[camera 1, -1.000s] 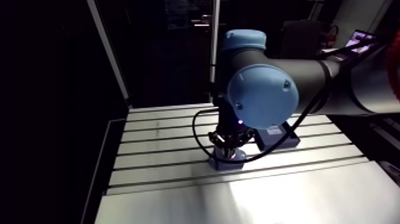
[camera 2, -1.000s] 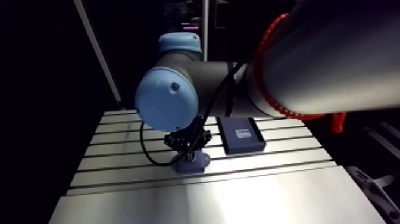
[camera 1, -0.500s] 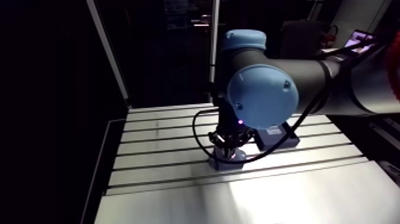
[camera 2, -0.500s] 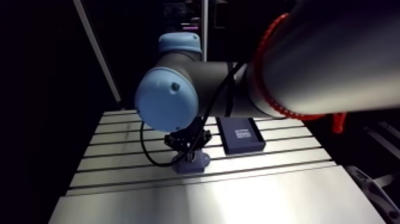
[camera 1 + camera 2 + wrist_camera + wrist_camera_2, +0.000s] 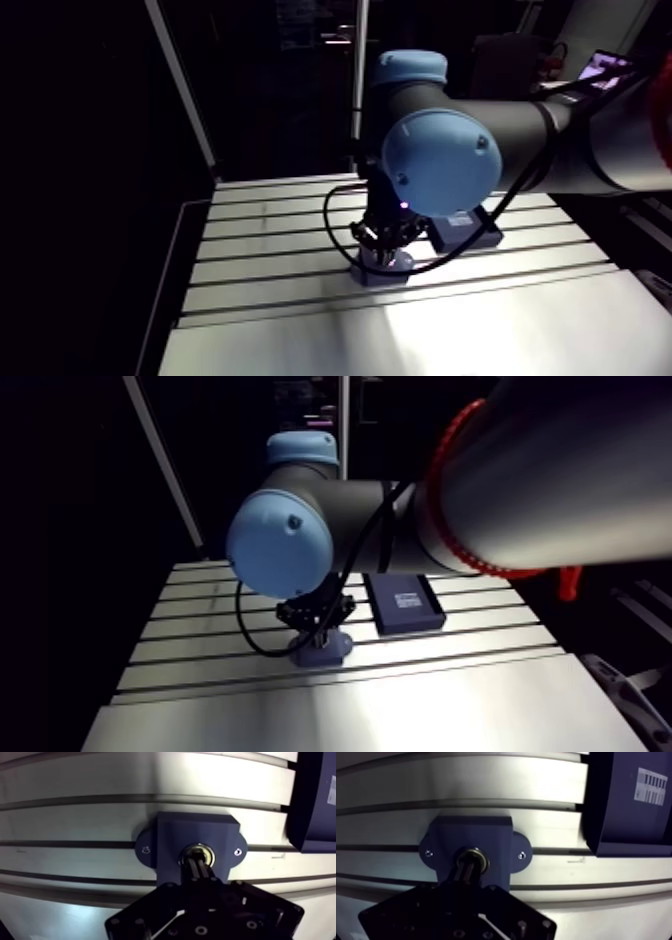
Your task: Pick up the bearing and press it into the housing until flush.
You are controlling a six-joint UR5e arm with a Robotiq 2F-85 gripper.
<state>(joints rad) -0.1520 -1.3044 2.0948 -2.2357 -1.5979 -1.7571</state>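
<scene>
Shiny metal ring bearing (image 5: 198, 855): sits in centre bore of housing. Blue-grey plastic block housing (image 5: 172, 837): two screwed side ears, flat on slotted aluminium table (image 5: 75, 817).

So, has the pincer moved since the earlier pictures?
No. In the arm view the pincer sits on the housing at the same spot against the table slots.

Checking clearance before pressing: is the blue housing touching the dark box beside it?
Apart. The wrist view shows a strip of bare table between the housing and the dark box.
</scene>
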